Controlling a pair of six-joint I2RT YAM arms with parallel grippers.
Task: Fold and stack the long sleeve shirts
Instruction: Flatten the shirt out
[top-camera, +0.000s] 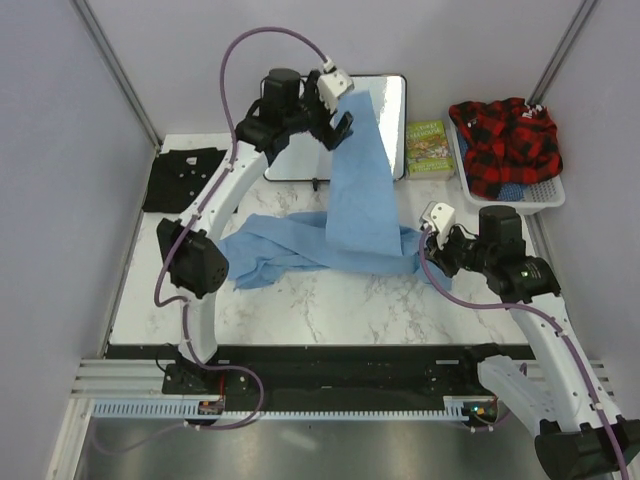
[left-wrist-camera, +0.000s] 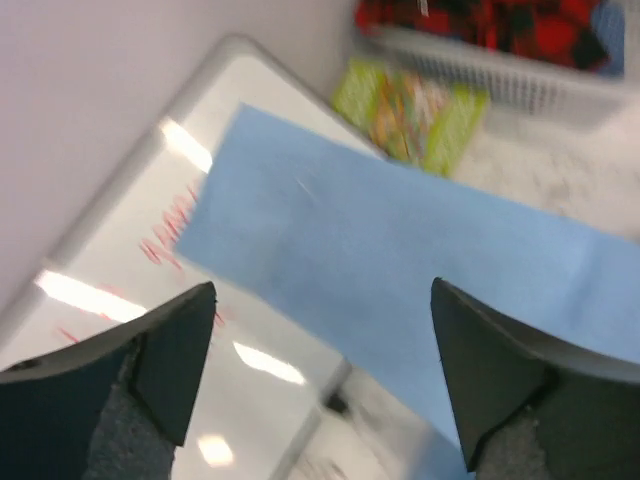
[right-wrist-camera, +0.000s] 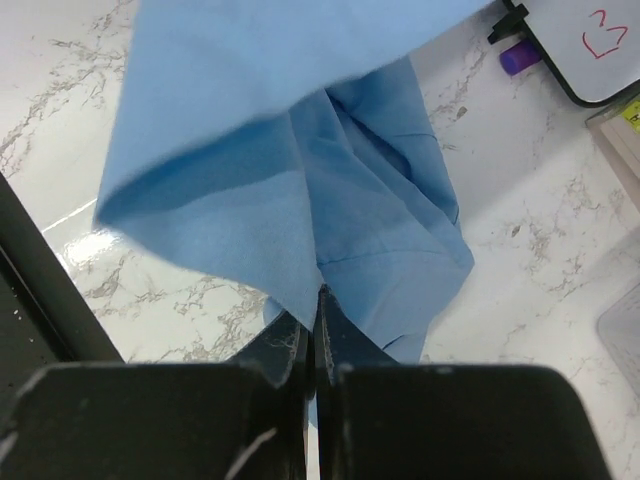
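Observation:
The light blue long sleeve shirt (top-camera: 360, 205) lies crumpled across the middle of the table. One long strip of it runs up over the whiteboard (top-camera: 392, 95) at the back. My left gripper (top-camera: 336, 130) hovers open beside the strip's far end. In the left wrist view the cloth (left-wrist-camera: 400, 250) lies beyond the spread fingers, with nothing between them (left-wrist-camera: 322, 290). My right gripper (top-camera: 428, 243) is shut on the shirt's right edge; the right wrist view shows the closed jaws (right-wrist-camera: 318, 295) pinching the blue cloth (right-wrist-camera: 300, 180). The black shirt is in view.
A white basket (top-camera: 553, 190) with a red-and-black plaid cloth (top-camera: 505, 135) stands at the back right. A green book (top-camera: 428, 148) lies beside the whiteboard. The folded black shirt (top-camera: 185, 178) sits at the back left. A purple-capped marker (right-wrist-camera: 518, 58) lies near the whiteboard's edge.

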